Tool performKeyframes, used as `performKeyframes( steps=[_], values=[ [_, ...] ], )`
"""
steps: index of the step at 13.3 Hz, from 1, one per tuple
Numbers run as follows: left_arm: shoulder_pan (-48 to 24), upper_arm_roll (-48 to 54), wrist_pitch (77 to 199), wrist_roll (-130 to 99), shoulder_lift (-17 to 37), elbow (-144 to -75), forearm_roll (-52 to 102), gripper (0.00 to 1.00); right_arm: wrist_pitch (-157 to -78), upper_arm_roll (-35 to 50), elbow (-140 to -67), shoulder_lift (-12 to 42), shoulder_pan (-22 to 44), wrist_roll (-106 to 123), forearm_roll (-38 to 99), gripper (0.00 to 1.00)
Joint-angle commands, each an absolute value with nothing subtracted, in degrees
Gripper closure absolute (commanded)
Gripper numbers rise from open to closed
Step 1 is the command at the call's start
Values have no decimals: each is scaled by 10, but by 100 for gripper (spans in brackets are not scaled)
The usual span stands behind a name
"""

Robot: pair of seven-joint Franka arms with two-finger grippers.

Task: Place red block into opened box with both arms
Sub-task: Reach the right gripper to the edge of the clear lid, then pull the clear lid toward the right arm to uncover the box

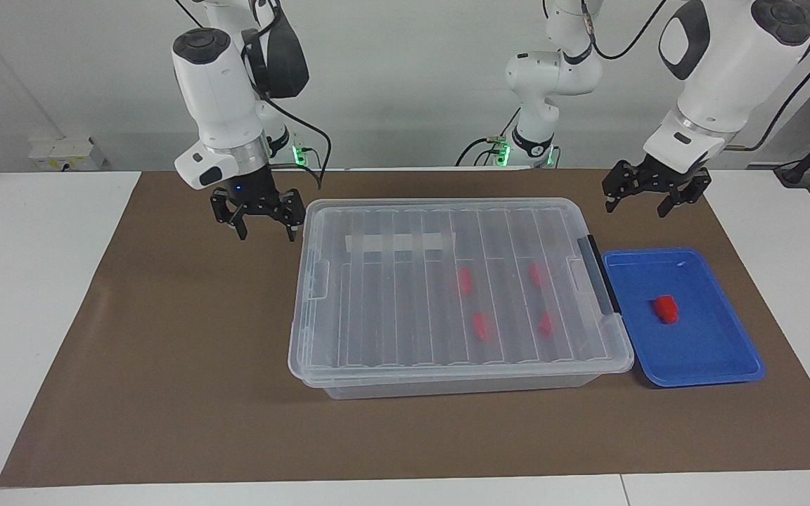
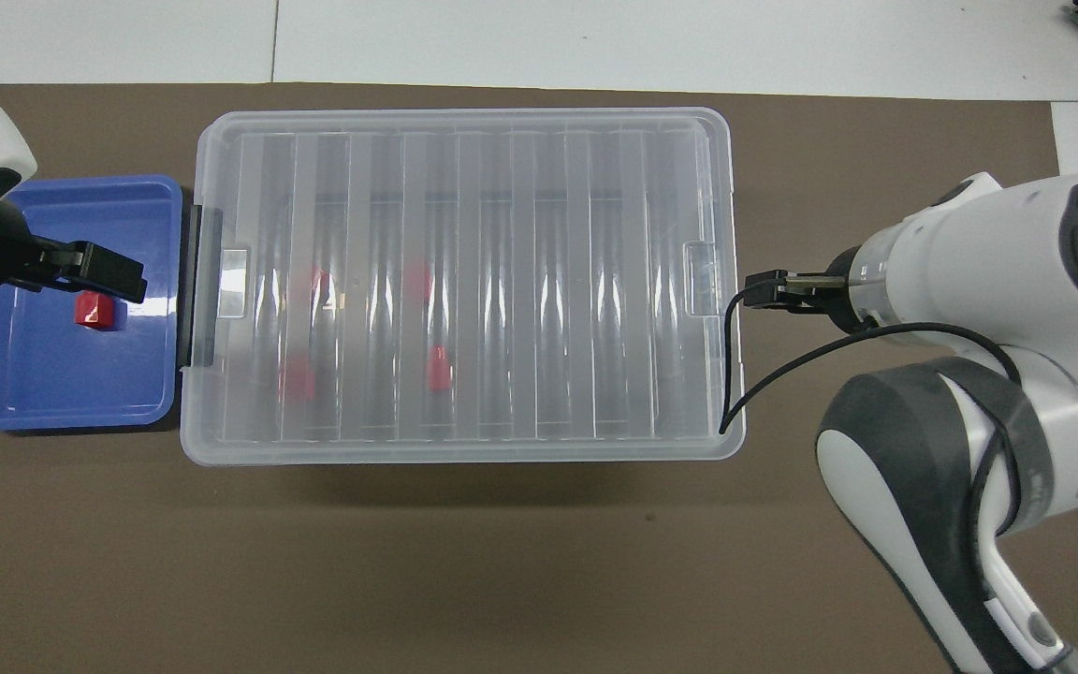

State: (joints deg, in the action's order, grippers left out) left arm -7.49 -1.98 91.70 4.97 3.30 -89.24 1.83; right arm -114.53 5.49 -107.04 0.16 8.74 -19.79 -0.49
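On the brown mat (image 1: 187,393), the clear plastic box (image 1: 447,295) lies with its ribbed lid (image 2: 464,281) shut, and four red blocks show through it, all in the half toward its black bar handle (image 1: 596,270). Just beside that handle sits a shallow blue tray (image 1: 714,351) holding the one loose red block (image 1: 666,309). The left gripper (image 1: 647,197) hangs over the tray, jaws spread wide and empty. The right gripper (image 1: 261,226) hovers just beside the box's handleless end, jaws likewise wide and empty.
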Motion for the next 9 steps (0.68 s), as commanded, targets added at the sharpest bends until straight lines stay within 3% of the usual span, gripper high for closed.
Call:
performKeyframes(
  steps=[1,9],
  values=[
    [-82,-26,911,47,20,-904,11,0,-1160,55,-1087,13,103,-199,1,3],
    [-82,-26,912,47,20,-904,11,0,-1165,55,-1148,-2,124,-137,-67,0]
  ],
)
